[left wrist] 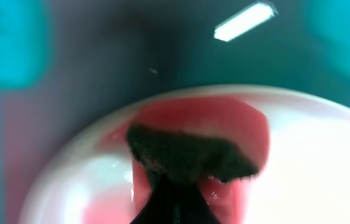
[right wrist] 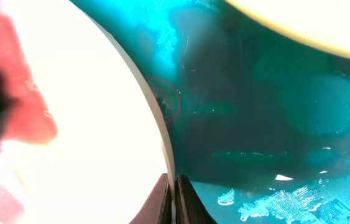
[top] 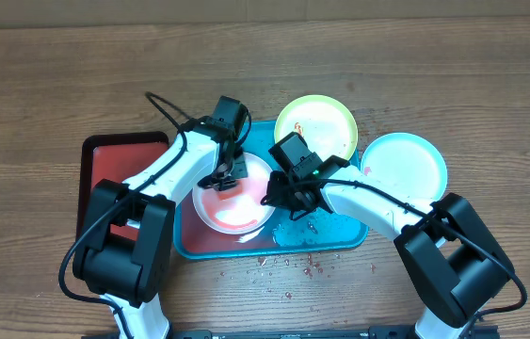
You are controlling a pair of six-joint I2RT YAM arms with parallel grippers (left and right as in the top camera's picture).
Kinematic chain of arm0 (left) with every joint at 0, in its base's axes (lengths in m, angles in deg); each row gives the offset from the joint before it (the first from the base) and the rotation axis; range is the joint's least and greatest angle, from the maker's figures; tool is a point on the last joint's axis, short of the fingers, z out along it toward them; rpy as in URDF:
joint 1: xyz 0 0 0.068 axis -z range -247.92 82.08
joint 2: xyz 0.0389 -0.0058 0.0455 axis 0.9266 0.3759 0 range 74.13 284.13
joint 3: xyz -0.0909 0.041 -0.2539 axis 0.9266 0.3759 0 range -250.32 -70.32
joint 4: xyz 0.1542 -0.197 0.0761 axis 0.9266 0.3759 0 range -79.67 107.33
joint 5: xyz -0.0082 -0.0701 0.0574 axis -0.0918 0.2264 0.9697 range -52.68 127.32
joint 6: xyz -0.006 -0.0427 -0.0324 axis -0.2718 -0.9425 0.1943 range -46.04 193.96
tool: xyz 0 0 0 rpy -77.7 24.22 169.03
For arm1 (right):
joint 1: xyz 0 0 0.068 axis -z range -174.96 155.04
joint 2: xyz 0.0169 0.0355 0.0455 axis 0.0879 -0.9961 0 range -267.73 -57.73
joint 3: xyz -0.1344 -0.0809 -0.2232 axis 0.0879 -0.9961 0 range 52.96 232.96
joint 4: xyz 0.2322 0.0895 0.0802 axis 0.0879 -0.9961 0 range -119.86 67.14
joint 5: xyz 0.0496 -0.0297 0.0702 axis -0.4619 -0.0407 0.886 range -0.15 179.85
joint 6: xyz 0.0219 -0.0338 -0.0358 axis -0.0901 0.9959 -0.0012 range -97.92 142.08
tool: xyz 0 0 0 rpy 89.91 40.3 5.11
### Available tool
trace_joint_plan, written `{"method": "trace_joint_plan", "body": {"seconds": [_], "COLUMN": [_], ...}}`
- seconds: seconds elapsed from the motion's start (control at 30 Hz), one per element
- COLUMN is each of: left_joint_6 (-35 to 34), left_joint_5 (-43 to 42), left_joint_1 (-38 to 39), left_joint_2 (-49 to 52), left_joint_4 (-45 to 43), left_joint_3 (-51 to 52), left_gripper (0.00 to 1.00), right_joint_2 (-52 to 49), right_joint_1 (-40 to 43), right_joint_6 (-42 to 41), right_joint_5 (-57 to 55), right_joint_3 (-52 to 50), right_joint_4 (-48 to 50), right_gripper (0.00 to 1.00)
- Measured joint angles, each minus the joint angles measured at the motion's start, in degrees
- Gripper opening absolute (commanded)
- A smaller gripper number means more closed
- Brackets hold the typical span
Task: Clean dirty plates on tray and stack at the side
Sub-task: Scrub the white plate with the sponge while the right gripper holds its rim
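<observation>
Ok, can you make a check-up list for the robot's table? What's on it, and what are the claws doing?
Surface: wooden table, with red specks spattered in front of the turquoise tray.
Job's things: white plate lies on the tray with a red smear inside; yellow-green plate overlaps the tray's far edge; pale blue plate sits on the table to the tray's right.
Clutter: dark red tray at the left.
Grippers: left gripper holds a dark sponge on the white plate; right gripper pinches that plate's rim.
Cables: black cable loops beside the left arm.
Surroundings: nothing seen.
</observation>
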Motion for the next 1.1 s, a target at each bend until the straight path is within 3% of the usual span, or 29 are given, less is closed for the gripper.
{"method": "trace_joint_plan", "body": {"seconds": [0.13,0.23,0.33,0.5,0.63,0.73,0.83,0.97,1.1], "left_joint_6": [-3.6,1.5,13.2,34.5,42.7,43.1,38.6,31.1,24.8], "left_joint_5": [4.2,2.4,-4.7,-24.4,-33.7,-36.6,-35.1,-29.0,-17.5], "left_joint_1": [0.0,-0.2,-1.5,-2.4,-1.6,-1.5,-1.5,-1.4,-1.6], "left_joint_2": [0.0,0.0,0.0,0.4,1.4,1.6,1.7,1.4,1.4], "left_joint_4": [2.4,2.5,3.7,6.9,4.3,-0.5,-5.2,-7.5,-4.7], "left_joint_3": [0.0,0.0,-0.2,0.3,1.5,2.1,2.1,1.5,-1.8], "left_gripper": [0.04,0.04,0.04,0.04,0.04,0.04,0.04,0.04,0.04], "right_joint_2": [0.0,0.0,0.0,0.0,0.0,0.0,0.0,0.0,0.0], "right_joint_1": [0.0,0.0,0.0,0.0,0.0,0.0,0.0,0.0,0.0], "right_joint_6": [0.0,0.0,0.0,0.0,0.1,0.2,0.2,0.2,0.2], "right_joint_5": [0.1,0.2,0.2,0.1,0.2,0.2,0.2,0.1,0.1], "right_joint_3": [0.0,0.0,0.0,0.0,0.0,0.0,0.0,0.0,0.0], "right_joint_4": [0.1,0.0,-0.4,-0.6,-0.6,-0.5,-0.5,0.2,0.1], "right_gripper": [0.04,0.04,0.04,0.04,0.04,0.04,0.04,0.04,0.04]}}
